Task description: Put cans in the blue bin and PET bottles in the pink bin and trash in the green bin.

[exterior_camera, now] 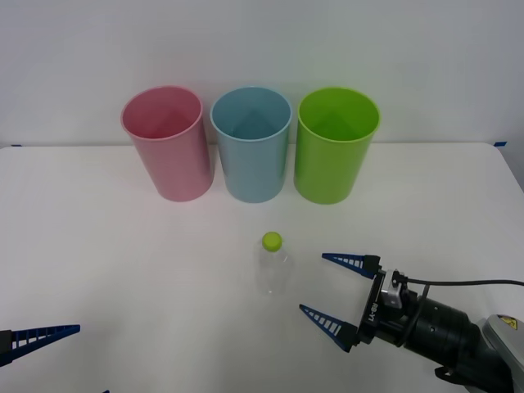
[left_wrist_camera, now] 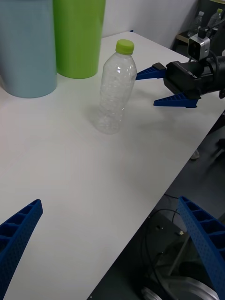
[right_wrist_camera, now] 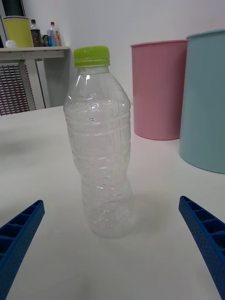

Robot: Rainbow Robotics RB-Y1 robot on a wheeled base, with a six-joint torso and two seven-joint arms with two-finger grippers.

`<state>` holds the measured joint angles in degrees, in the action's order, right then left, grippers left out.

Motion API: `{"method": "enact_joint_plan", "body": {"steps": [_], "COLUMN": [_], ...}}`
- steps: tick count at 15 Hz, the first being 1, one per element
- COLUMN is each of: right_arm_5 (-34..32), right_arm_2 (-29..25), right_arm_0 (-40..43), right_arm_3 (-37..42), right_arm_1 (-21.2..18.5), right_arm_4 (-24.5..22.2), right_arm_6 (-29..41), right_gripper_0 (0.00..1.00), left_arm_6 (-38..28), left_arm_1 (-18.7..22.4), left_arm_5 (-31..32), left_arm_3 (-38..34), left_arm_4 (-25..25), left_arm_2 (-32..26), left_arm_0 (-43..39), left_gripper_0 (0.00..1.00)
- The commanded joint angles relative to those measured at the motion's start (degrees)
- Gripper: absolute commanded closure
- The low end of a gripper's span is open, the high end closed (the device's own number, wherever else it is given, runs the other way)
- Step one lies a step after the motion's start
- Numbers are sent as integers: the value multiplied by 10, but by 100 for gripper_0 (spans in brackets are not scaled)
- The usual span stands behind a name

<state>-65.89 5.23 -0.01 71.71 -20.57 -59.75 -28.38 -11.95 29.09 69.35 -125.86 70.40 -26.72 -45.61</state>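
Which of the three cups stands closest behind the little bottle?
The blue bin, the middle one, stands nearest behind the bottle; pink bin and green bin flank it.

Ahead of my blue ribbed fingers [right_wrist_camera: 204, 236] stood a clear bottle [right_wrist_camera: 99, 145], lime-green capped; beyond were pink [exterior_camera: 165, 141], light-blue [exterior_camera: 252, 142] and lime-green bins [exterior_camera: 336, 143].

My left gripper [exterior_camera: 49, 360] is cut off at the front view's near-left corner. In my right wrist view the edge crops the blue bin [right_wrist_camera: 206, 103], and the shelf bottles [right_wrist_camera: 44, 33] are too small to identify.
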Motion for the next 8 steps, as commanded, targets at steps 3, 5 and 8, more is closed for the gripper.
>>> {"method": "enact_joint_plan", "body": {"steps": [3,5,8], "right_arm_5": [7,11,16], "right_arm_2": [9,11,15], "right_arm_0": [-3,-4,-5], "right_arm_3": [0,0,-1], "right_arm_1": [11,20,22], "right_arm_4": [1,-3,-4], "right_arm_6": [-1,-2,-4], "right_gripper_0": [0,0,0], "left_arm_6": [0,0,0], "left_arm_1": [0,0,0], "left_arm_5": [0,0,0], "left_arm_3": [0,0,0], "left_arm_4": [0,0,0], "left_arm_2": [0,0,0], "left_arm_0": [0,0,0], "left_gripper_0": [0,0,0]}}
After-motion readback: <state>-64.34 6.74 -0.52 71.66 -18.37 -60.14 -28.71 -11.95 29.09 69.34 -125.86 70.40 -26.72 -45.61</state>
